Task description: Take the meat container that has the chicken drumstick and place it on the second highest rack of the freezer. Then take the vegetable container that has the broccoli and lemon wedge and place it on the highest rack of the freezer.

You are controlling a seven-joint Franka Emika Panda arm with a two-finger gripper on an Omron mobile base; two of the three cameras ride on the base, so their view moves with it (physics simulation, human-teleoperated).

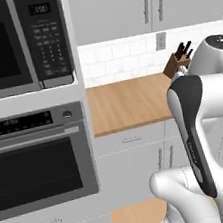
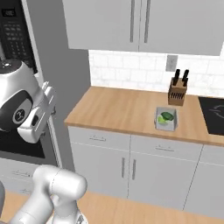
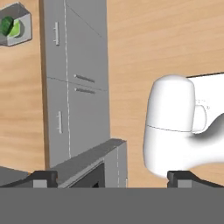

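While the left base view gives the wooden surface [image 1: 127, 103], the right base view has the vegetable container [image 2: 166, 119] there beside the knife block [image 2: 177, 92]; light, rigid, best gripped by its rim. Hand view: end effector [image 3: 113, 178] wide open, empty.

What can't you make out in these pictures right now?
- Vegetable container: too small in the right base view to tell broccoli from lemon wedge.
- Knife block: partly hidden by the arm in the left base view.
- Tool: not a problem, both fingertips show above the hand view's bottom edge.
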